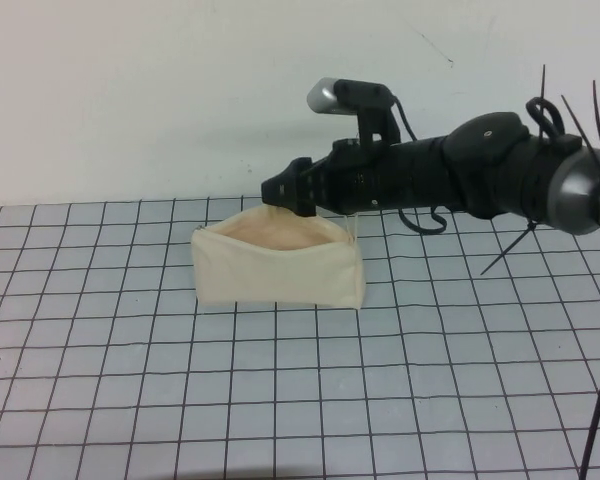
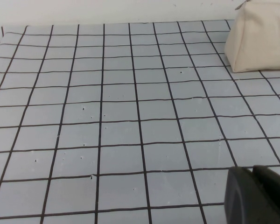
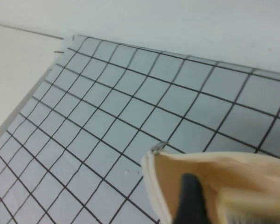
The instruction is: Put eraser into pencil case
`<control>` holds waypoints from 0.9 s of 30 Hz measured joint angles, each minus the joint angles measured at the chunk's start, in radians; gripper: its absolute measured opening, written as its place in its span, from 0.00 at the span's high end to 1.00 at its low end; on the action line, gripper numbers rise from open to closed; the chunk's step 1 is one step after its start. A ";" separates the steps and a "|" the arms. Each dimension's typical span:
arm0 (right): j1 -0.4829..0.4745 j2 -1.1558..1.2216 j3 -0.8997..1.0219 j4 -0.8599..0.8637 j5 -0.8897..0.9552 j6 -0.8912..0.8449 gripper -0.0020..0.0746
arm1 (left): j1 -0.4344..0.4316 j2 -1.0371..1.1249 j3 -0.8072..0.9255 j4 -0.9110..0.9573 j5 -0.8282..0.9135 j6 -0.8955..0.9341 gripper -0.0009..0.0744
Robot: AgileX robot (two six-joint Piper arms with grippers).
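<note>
Pale gridded table [image 1: 130, 400], black lines, cream pencil case [image 1: 278, 270] resting on it, mouth open

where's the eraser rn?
Over the open pencil case mouth at the table's far middle: in the right wrist view the eraser sits at the right gripper; left gripper is parked.

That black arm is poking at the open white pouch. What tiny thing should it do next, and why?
Probably open its fingers. The right gripper hangs over the open pencil case, and its wrist view shows the eraser held inside the pouch mouth, so letting go should drop it in. The left gripper sits parked, away from the pouch.
</note>
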 joint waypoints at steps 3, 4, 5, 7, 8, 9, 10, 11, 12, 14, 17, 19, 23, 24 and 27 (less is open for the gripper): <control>0.000 -0.001 0.000 0.040 0.014 -0.089 0.32 | 0.000 0.000 0.000 0.000 0.000 0.000 0.99; 0.000 -0.005 0.000 0.045 0.018 -0.104 0.31 | 0.000 0.000 0.000 0.000 0.000 0.000 0.99; 0.000 -0.010 0.000 0.053 0.020 -0.118 0.31 | 0.000 0.000 0.000 0.000 0.000 0.000 0.99; 0.000 -0.030 0.000 0.060 0.024 -0.137 0.36 | 0.000 0.000 0.000 -0.002 0.000 0.000 0.99; 0.000 -0.046 0.000 0.062 0.028 -0.151 0.43 | 0.000 0.000 0.000 -0.002 0.000 0.000 0.99; 0.000 -0.060 0.000 0.062 0.033 -0.166 0.49 | 0.000 0.000 0.000 -0.002 0.000 0.000 0.99; 0.000 -0.083 0.000 0.062 0.038 -0.189 0.57 | 0.000 0.000 0.000 -0.002 0.000 0.000 0.99; 0.000 -0.110 0.000 0.062 0.046 -0.217 0.67 | 0.000 0.000 0.000 -0.002 0.000 0.000 0.99; 0.000 -0.140 0.000 0.056 0.051 -0.250 0.77 | 0.000 0.000 0.000 -0.002 0.000 0.000 0.99; 0.000 -0.202 0.000 0.037 0.061 -0.310 0.88 | 0.000 0.000 0.000 -0.002 0.000 0.000 0.99; 0.000 -0.323 0.000 -0.065 0.073 -0.351 0.94 | 0.000 0.000 0.000 -0.002 0.000 0.000 0.99; 0.000 -0.404 0.000 -0.175 0.083 -0.320 0.96 | 0.000 0.000 0.000 -0.002 0.000 0.000 0.99; 0.000 -0.519 -0.002 -0.500 0.140 -0.159 0.96 | 0.000 0.000 0.000 -0.002 0.000 0.000 0.99; 0.000 -0.541 -0.002 -0.615 0.173 -0.085 0.96 | 0.000 0.000 0.000 -0.002 0.000 0.000 0.99; 0.000 -0.576 -0.002 -0.962 0.320 0.140 0.96 | 0.000 0.000 0.000 -0.002 0.000 0.000 0.99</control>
